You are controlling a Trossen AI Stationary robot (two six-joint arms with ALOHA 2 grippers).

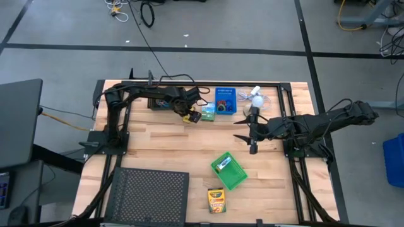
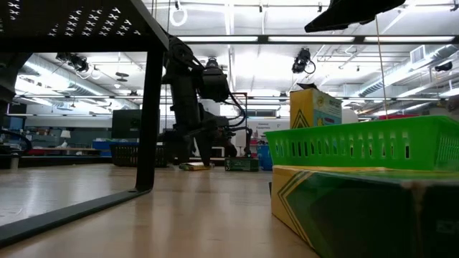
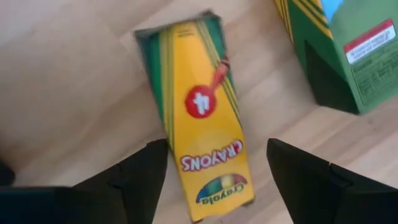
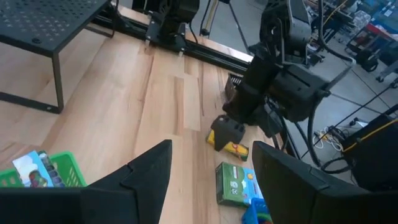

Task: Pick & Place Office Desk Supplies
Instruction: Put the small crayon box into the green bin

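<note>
A small yellow crayon box lies flat on the wood at the table's far middle. My left gripper hangs over it, pointing steeply down. It is open, with one finger on either side of the box's near end and a gap to each. Next to it stands a green-white box, and to the right of that a blue bin. My right gripper is held open above the table's right middle with nothing between its fingers. Its wrist view shows the small crayon box under the left arm.
A green bin with a small box in it sits near the table's middle front. A larger crayon box lies in front of it. A black mesh tray stands on legs at the near left, and a white fan at the far right.
</note>
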